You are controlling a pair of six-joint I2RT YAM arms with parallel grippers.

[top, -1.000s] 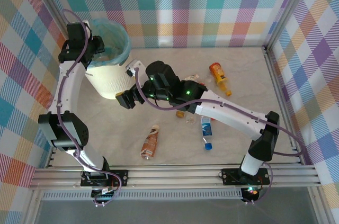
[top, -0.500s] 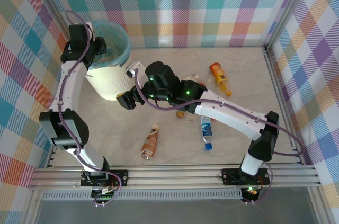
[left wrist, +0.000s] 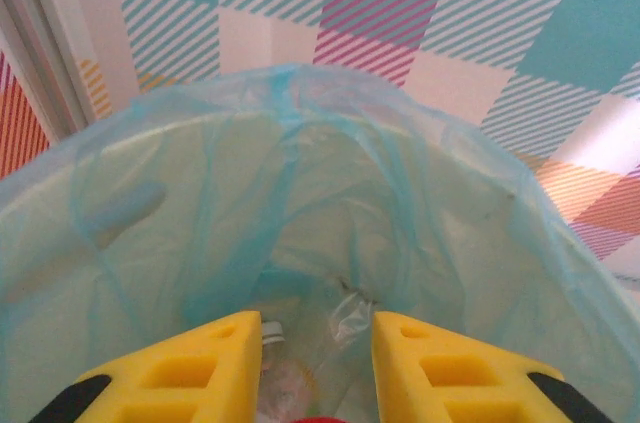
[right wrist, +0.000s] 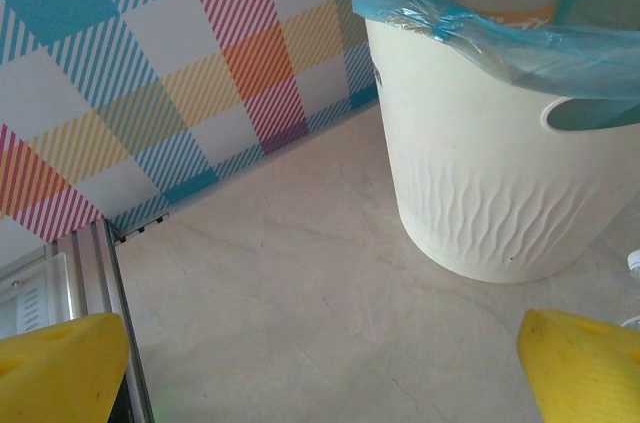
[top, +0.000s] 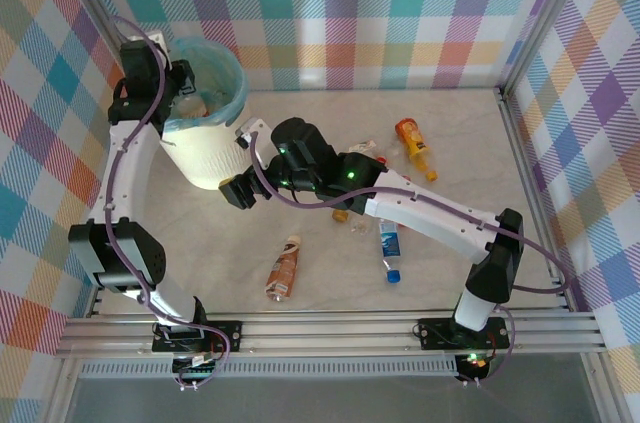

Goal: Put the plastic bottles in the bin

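The bin (top: pixel 205 148), white with a pale teal bag over its rim, stands at the far left. My left gripper (top: pixel 180 91) hovers partly closed above the bin's mouth. In the left wrist view that left gripper (left wrist: pixel 317 331) looks down on the bag (left wrist: pixel 300 193) and on bottles at the bottom, one with a white cap (left wrist: pixel 272 336). My right gripper (top: pixel 240 161) is open wide, beside the bin's right wall (right wrist: pixel 480 183), holding nothing. On the table lie an orange bottle (top: pixel 412 143), a brown bottle (top: pixel 283 268) and a clear bottle (top: pixel 390 248) with a blue label.
More bottles lie half hidden under my right arm (top: pixel 358 223). Checked walls and metal frame rails (top: pixel 515 143) close the table on three sides. Bare table lies to the left of my right gripper (right wrist: pixel 320 363), up to the left rail (right wrist: pixel 90 273).
My left gripper has drawn back toward the far left rim of the bin, and an orange-tinted bottle now shows inside the bag. The right arm has barely shifted.
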